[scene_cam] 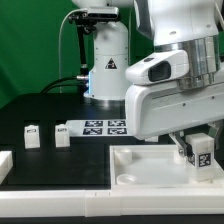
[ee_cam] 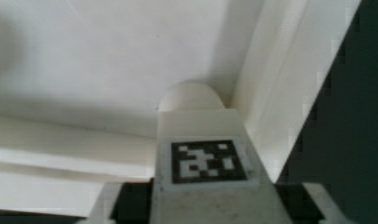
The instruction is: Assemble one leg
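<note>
My gripper (scene_cam: 199, 150) is shut on a leg (scene_cam: 201, 153), a small white block with a black-and-white tag. It holds the leg upright over the right part of the large white slab (scene_cam: 135, 165). In the wrist view the leg (ee_cam: 204, 130) sits between my fingers (ee_cam: 125, 206). Its rounded end points into an inner corner of the slab (ee_cam: 79, 90), beside the raised rim. I cannot tell whether the leg's end touches the slab. Two more legs (scene_cam: 32, 133) (scene_cam: 62, 135) stand on the black table at the exterior view's left.
The marker board (scene_cam: 102, 127) lies on the table behind the slab. Another white part (scene_cam: 5, 165) sits at the exterior view's far left edge. The arm's base (scene_cam: 105, 60) stands at the back. My gripper and the held leg hide part of the slab's right rear.
</note>
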`<state>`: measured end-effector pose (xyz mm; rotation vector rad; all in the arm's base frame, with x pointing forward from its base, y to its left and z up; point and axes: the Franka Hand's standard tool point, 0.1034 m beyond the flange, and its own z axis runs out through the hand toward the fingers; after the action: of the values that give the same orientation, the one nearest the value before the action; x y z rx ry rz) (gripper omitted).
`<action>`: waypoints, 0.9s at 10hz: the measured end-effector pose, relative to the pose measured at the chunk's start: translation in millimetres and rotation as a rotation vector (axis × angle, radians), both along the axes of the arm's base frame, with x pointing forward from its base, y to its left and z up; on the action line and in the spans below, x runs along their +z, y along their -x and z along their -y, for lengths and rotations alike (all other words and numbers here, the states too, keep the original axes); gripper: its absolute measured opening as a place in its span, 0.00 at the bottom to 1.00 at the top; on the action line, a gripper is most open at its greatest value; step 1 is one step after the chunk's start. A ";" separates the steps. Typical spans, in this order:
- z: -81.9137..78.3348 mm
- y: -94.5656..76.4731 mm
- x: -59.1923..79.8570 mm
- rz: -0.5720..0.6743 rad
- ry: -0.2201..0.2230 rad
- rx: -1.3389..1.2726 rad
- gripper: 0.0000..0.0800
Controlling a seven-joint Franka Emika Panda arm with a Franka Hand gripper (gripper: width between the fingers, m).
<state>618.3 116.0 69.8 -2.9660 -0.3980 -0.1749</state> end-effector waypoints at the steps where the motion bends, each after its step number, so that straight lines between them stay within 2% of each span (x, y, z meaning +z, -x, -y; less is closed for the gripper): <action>1: 0.1 0.0 0.0 -0.004 -0.003 -0.025 0.36; 3: 3.0 -2.9 0.3 0.008 -0.020 -0.103 0.36; 9: -3.1 -2.2 -0.9 -0.122 -0.119 -0.934 0.37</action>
<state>620.5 119.1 68.9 -2.7654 0.9851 -0.0994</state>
